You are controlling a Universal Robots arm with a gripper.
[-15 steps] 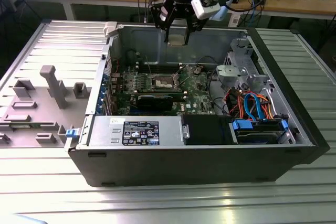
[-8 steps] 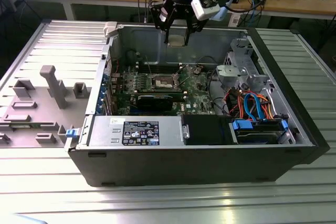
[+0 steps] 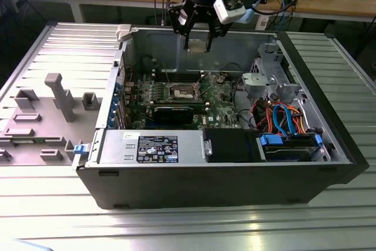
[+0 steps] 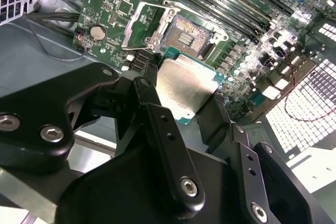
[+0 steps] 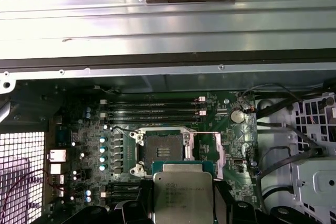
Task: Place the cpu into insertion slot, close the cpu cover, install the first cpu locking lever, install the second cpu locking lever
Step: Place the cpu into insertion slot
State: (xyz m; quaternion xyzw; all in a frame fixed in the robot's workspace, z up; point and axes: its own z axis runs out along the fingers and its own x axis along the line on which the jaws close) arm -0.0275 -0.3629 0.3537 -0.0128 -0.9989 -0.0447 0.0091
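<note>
In the exterior view my gripper (image 3: 197,43) hangs above the open computer case, shut on the cpu (image 3: 198,47). The cpu (image 4: 184,90) is a flat silvery-tan square pinched by its edges between the two black fingers (image 4: 152,85). Below it on the green board lies the insertion slot (image 4: 188,36), a dark square with a silver rim and nothing in it. The cpu cover (image 4: 169,15) stands swung open beside the slot. In the first wrist view the cpu (image 5: 182,195) hovers just short of the insertion slot (image 5: 163,150), apart from it, with the cpu cover (image 5: 218,156) raised at the slot's side.
Long memory slots (image 5: 152,109) run beside the socket. A black expansion card (image 3: 176,111) and a labelled power supply (image 3: 153,146) lie nearer the case front. The drive cage with blue and orange cables (image 3: 282,119) fills the exterior view's right. A grey fixture (image 3: 56,104) sits outside the case.
</note>
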